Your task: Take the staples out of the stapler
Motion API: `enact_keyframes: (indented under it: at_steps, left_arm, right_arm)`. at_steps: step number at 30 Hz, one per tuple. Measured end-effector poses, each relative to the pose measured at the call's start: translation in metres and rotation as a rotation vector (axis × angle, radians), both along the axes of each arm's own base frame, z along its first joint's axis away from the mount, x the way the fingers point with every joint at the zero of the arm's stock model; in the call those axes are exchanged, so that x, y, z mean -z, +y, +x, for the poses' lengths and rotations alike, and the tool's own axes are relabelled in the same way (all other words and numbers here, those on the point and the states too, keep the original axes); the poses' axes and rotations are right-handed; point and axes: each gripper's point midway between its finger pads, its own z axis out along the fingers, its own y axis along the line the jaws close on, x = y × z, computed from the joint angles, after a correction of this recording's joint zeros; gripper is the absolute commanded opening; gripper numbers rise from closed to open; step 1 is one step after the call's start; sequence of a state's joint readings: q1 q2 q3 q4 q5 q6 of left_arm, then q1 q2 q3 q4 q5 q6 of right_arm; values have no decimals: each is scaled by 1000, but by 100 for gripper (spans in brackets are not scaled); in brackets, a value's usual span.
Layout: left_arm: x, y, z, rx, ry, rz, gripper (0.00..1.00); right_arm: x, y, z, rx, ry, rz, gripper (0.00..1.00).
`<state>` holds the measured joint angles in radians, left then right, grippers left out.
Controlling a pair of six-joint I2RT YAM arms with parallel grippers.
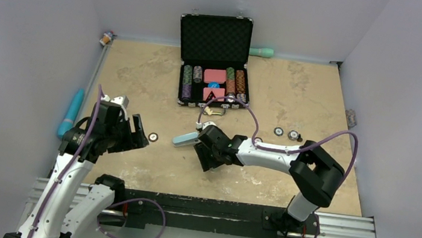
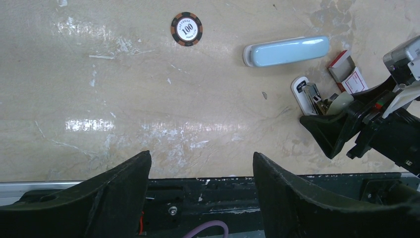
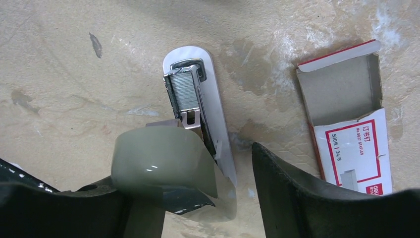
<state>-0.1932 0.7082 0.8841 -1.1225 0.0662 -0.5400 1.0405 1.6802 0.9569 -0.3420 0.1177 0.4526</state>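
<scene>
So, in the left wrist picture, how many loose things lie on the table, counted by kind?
Poker chip: 1
Light-blue stapler, closed: 1
Opened grey-green stapler, with staples in it: 1
Red-and-white staple box: 1
Total: 4

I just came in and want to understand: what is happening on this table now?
The right gripper is open and hangs low over the rear of the opened stapler. The staples sit in its magazine, not yet taken out. A closed blue stapler lies apart on the table, and an open staple box is beside the opened stapler. The left gripper is open and hovers off to the side, holding nothing.
</scene>
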Motion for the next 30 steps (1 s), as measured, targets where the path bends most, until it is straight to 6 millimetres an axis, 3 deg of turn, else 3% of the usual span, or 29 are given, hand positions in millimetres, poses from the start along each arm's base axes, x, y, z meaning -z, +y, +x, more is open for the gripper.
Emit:
enact_keyframes:
  at_steps: [4,7,11,13,21,30]
  left_arm:
    - [0,0,0,0,-1,0,75]
    - [-1,0,0,0,-4,-1,75]
    - [-1,0,0,1,-7,-2,75]
    - [-1,0,0,1,-8,-2,74]
    - [-1,-2,-1,6,-7,-9,74]
    - [-2,-3,-2,14,-11,-12,77]
  right_arm:
    - [0,0,0,2,0,1,50]
    - [0,1,-3,-1,3,0,36]
    - [-1,1,-5,9,7,0,8]
    - [-5,-1,-7,10,9,1,0]
    - [-44,9,-20,18,24,105,0]
    - [-133,43,-35,-5,38,378,0]
